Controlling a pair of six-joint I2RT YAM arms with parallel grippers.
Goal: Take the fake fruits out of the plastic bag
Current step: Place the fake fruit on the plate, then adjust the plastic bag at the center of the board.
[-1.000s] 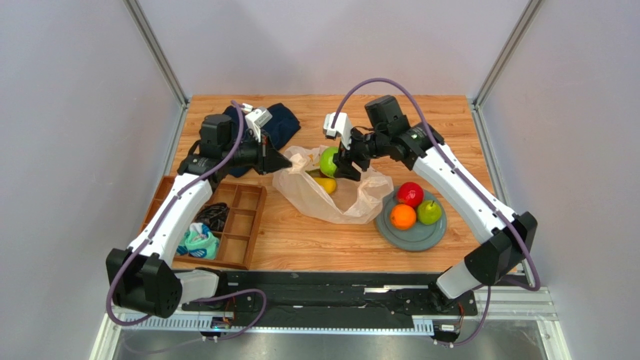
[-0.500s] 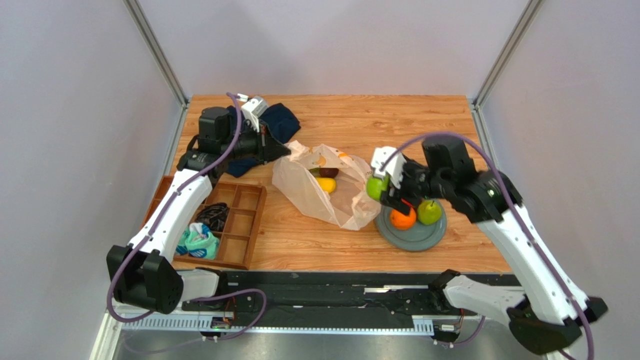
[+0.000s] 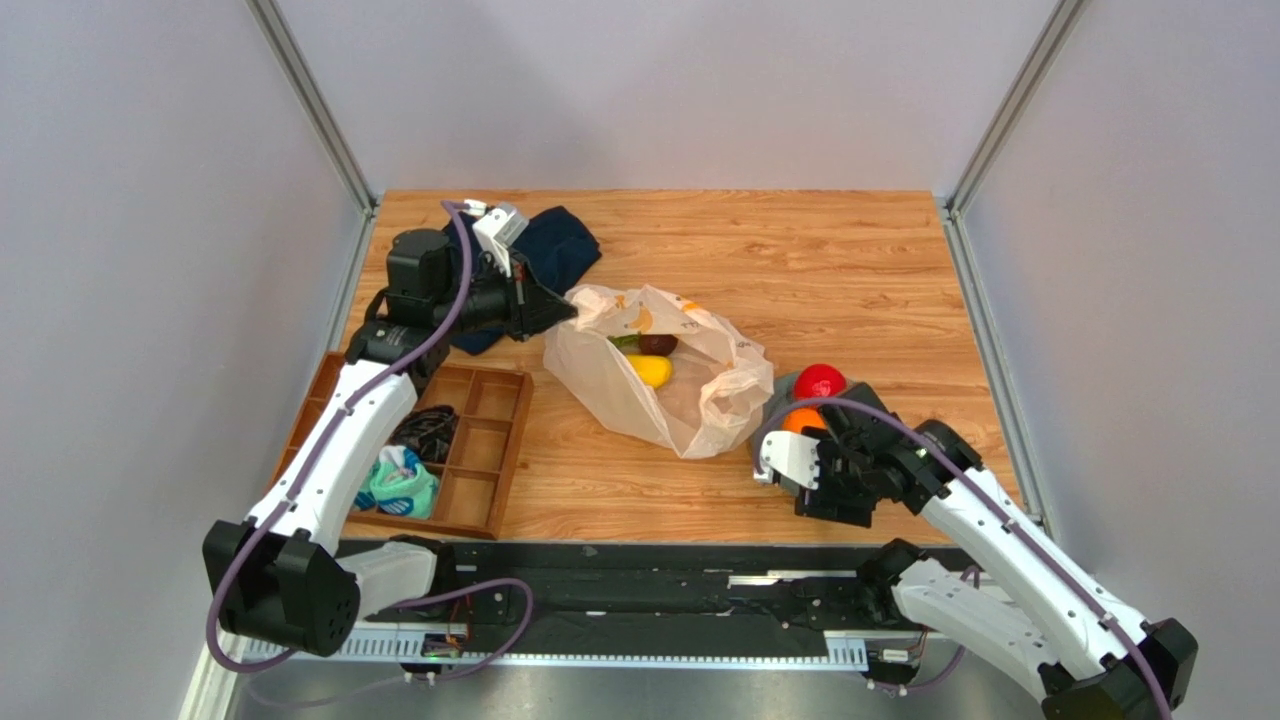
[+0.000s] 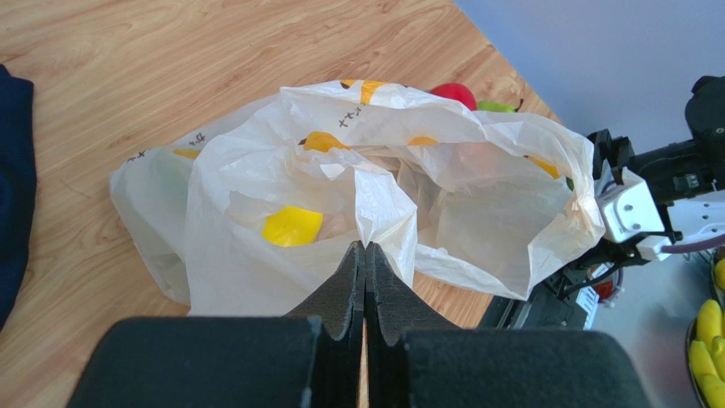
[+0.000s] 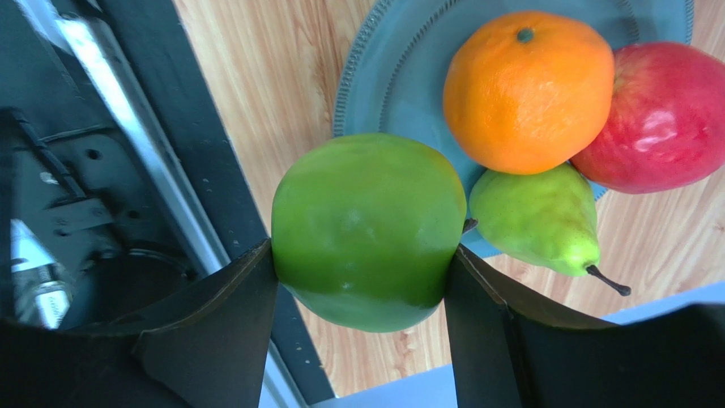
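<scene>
Top view: the bag (image 3: 661, 383) is lying on the table (image 3: 887, 270), a yellow fruit (image 3: 651, 369) showing inside. The left gripper (image 3: 559, 308) is meeting its far-left edge.

Left wrist: the fingers (image 4: 347, 285), pressed together, are pinching a bag fold.

Right wrist: the right gripper (image 5: 364, 272) is clamping a green apple (image 5: 368, 221) above the plate (image 5: 374, 76), which is holding an orange (image 5: 528, 89), red apple (image 5: 655, 119) and pear (image 5: 532, 217).

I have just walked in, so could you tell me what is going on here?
The left gripper pinches the edge of the plastic bag; a yellow fruit lies inside. The right gripper holds a green apple at the rim of the grey plate, where an orange, a red apple and a green pear sit.
</scene>
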